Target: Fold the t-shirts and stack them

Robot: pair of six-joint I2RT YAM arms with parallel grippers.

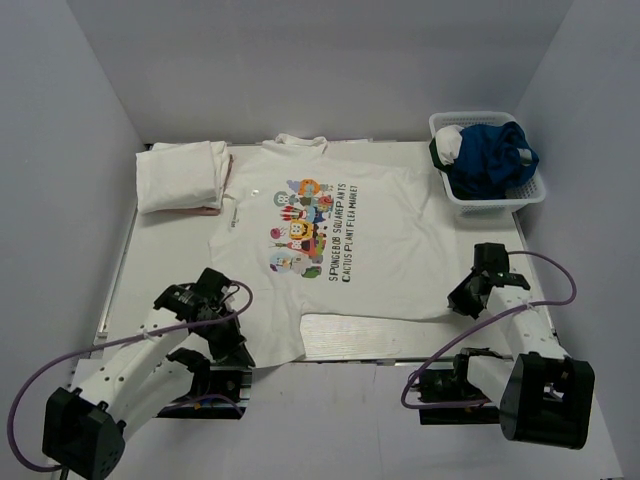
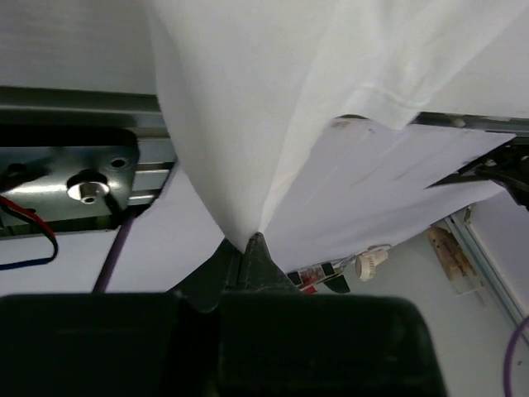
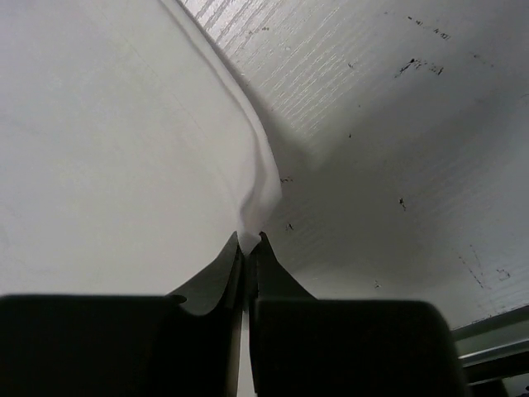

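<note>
**A:** What is the left hand (image 2: pixel 252 241) up to?

**B:** It is pressed together on a pinch of white cloth: the near sleeve of the printed t-shirt (image 1: pixel 330 230), where it reaches over the near edge of the worktop (image 1: pixel 350 338).

**A:** And the right hand (image 3: pixel 250 240)?

**B:** Closed the same way, nipping the shirt's near right corner. The cloth rises in a small ridge from the worktop into the fingers.

**A:** How does the shirt lie?

**B:** It is spread flat with the print up and the collar on the left side. The folded white t-shirts (image 1: pixel 182 175) sit just beside its collar. Beyond its bottom hem stands a white basket (image 1: pixel 500 203) holding blue cloth (image 1: pixel 495 160).
</note>
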